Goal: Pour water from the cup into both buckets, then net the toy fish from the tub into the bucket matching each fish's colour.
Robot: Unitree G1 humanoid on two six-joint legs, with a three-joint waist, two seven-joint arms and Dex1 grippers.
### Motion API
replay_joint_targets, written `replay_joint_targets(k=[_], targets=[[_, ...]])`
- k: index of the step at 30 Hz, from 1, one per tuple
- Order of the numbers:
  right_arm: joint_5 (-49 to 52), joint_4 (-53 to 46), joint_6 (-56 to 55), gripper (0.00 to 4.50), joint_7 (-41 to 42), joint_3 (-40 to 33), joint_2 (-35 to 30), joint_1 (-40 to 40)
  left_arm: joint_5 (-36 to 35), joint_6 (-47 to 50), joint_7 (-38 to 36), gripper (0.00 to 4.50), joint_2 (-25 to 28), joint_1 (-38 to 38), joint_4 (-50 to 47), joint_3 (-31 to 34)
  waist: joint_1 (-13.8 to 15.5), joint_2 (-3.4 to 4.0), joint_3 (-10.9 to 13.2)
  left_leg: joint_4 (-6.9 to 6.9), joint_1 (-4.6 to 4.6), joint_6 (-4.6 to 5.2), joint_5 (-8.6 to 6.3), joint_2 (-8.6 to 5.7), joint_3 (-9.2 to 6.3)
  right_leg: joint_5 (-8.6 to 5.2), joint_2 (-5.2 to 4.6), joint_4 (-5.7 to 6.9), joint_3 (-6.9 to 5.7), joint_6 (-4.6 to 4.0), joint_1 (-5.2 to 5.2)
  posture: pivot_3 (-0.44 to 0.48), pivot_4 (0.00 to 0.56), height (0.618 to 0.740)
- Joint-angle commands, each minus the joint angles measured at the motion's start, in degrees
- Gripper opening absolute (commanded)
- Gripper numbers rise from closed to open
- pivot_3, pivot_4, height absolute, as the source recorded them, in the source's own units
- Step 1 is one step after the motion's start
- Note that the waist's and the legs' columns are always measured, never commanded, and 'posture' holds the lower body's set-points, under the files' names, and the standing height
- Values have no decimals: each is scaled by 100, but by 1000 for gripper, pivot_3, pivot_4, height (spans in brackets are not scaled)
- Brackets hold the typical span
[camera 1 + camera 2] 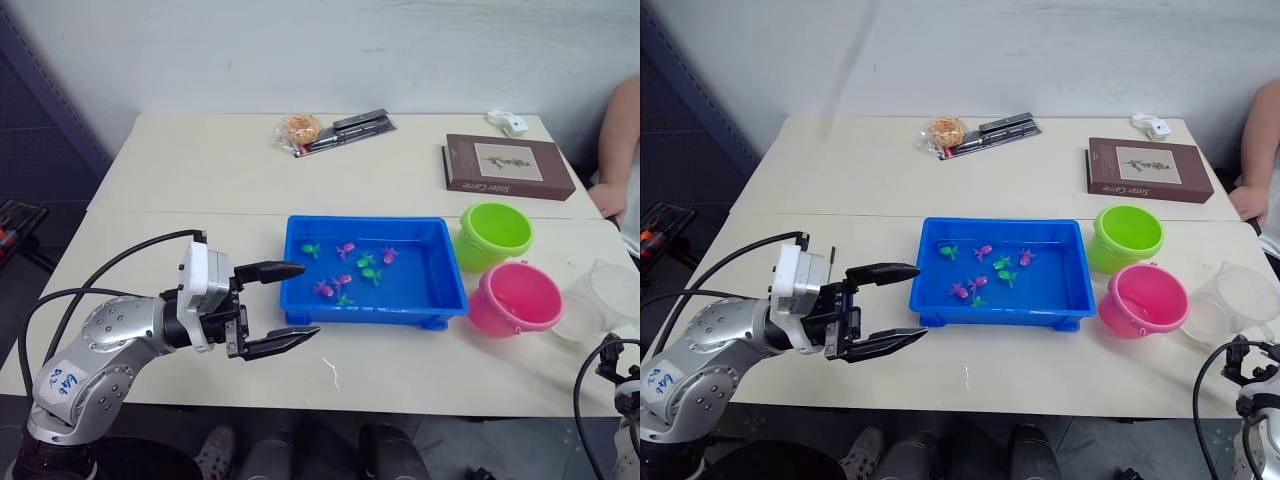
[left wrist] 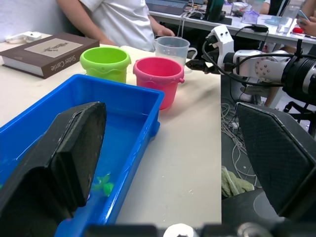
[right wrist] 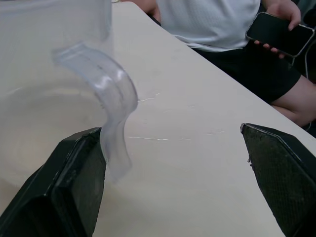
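1. The left gripper is hovering over the table just beside the left end of the blue tub, its two fingers spread wide and holding nothing, touching nothing.
2. The tub is sitting mid-table with shallow water in it; the pink and green toy fish are lying loose in its middle, none netted yet.
3. To the right of the tub the green bucket is standing behind the pink bucket, the two just beside each other and close to the tub's right end. Both look dry, so the pouring seems not yet done.
4. Farthest right, near the table edge, the clear cup is standing upright just beside the pink bucket.
5. The right gripper is facing the cup's handle with its fingers spread wide; one finger is sitting right by the handle, the other well away over bare table, so nothing is pinched.
6. Judged as the step in hand: grasping the cup. It would be best to centre the handle between the fingers before closing, then lift level so no water spills.
7. A person's arm is resting at the far right edge.
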Motion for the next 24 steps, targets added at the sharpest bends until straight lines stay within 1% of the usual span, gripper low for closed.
replay_joint_targets(k=[1,5,12,13,15,22,24], targets=[[9,199,-280,4500,-268,-355,-134,-14,-353,166,145,4472,65,157,-455,187,-1,0,0,0,0,0,0,0,-1,0,-3,0,0,0,0,0,150,738],[32,533,-505,4500,-292,-336,-214,-190,-477,292,234,4472,106,137,-550,191,-2,0,0,0,0,-1,1,1,-2,0,-4,-4,-1,0,2,0,150,738],[117,882,-717,4500,-193,-253,-197,-499,-343,274,109,4472,206,-233,-259,219,-11,2,0,3,1,-2,4,0,0,0,5,0,0,1,2,0,150,738],[152,904,-790,4235,-144,-271,-180,-521,-346,276,104,4498,213,-236,-259,217,-11,2,0,2,1,-2,4,0,0,0,6,-1,0,1,2,0,150,738],[218,939,-909,3558,-65,-292,-162,-558,-355,278,103,4500,217,-235,-271,210,-13,2,0,2,0,-2,4,0,0,0,8,-1,0,1,2,0,150,738],[625,703,-1000,49,357,-344,-61,-426,-431,323,159,4500,152,-104,-412,128,1,2,0,2,-1,-1,4,0,-4,0,1,-3,-2,1,2,0,150,738],[680,651,-1071,49,392,-357,-48,-386,-406,309,166,4500,123,-98,-402,90,6,2,1,2,-2,-1,4,0,-4,1,-2,-4,-2,1,2,0,150,738]])
